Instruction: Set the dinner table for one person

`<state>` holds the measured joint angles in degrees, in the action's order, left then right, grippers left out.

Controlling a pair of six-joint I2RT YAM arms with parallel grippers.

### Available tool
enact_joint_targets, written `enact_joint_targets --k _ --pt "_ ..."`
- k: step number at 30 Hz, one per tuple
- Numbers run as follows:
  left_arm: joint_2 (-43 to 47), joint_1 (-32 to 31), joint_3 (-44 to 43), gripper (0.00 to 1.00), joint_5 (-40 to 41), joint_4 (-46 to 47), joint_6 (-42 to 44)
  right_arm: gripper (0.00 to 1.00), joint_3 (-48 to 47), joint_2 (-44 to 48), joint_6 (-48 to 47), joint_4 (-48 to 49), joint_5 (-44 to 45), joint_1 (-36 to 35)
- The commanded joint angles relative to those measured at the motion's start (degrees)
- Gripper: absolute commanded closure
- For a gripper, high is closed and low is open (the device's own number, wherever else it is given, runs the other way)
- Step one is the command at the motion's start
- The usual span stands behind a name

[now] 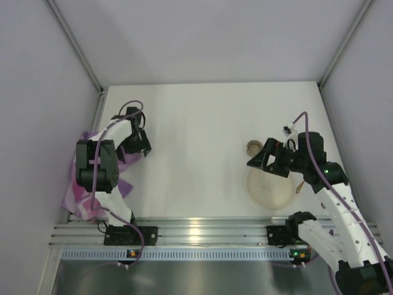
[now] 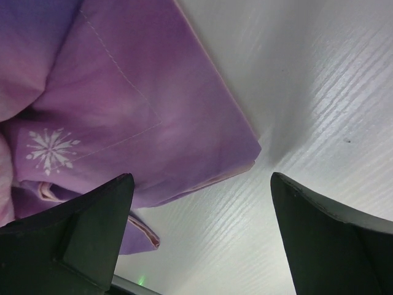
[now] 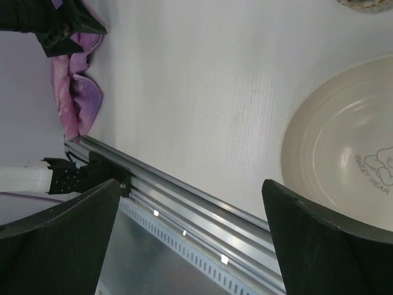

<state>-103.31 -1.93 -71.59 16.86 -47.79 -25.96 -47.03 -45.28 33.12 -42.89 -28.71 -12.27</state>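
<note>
Grey-walled enclosure around white matte dinner table (image 1: pixel 202 135); fills centre of top view, mostly bare; ribbed aluminium rail (image 1: pixel 202 232) along bottom edge.

- Purple placemat (image 1: pixel 83 184), snowflake print: lies crumpled and folded at left edge of top view, partly under left arm.
- Left gripper (image 2: pixel 199 184): jaws spread wide, nothing between them. Hovers over folded placemat corner at centre-left of wrist view, one finger above cloth, the other above bare table.
- Right gripper (image 3: pixel 190 184): jaws spread wide, holding nothing. Hangs just beside cream bowl (image 3: pixel 344 153) at lower right of top view.
- Small round vessel (image 1: pixel 253 146): just above bowl in frame; kind unclear.

Step in hand, as judged: taking up placemat for spreading flat mid-table near rail.

Handling notes, as judged:
- Shift toward left of wrist view until both fingers bracket cloth corner.
- Lower to tabletop before closing; thin fabric, so needs a full pinch.
- Take one free corner, not several layers.
- Draw slowly toward centre for unfolding rather than bunching.
- Keep well apart from bowl and right arm.
</note>
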Motion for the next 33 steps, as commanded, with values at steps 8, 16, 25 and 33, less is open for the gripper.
enact_joint_targets --k 8,16,25,33 --pt "-6.38 1.49 0.66 0.03 -1.39 2.61 1.79 0.0 -2.98 0.1 -2.27 -2.63 2.25 -0.47" --pt "-7.43 4.57 2.25 0.46 -3.14 4.02 3.45 0.0 -3.6 -1.04 -3.33 -2.98 3.57 -0.38" --pt "-9.02 5.54 -1.17 1.0 -8.76 4.9 4.78 0.0 -4.48 -1.83 -4.3 -3.34 4.54 -0.56" --pt "-9.89 -3.94 -14.08 1.0 -19.12 2.18 -4.25 0.0 -3.87 -0.87 -5.7 -4.04 6.21 -0.47"
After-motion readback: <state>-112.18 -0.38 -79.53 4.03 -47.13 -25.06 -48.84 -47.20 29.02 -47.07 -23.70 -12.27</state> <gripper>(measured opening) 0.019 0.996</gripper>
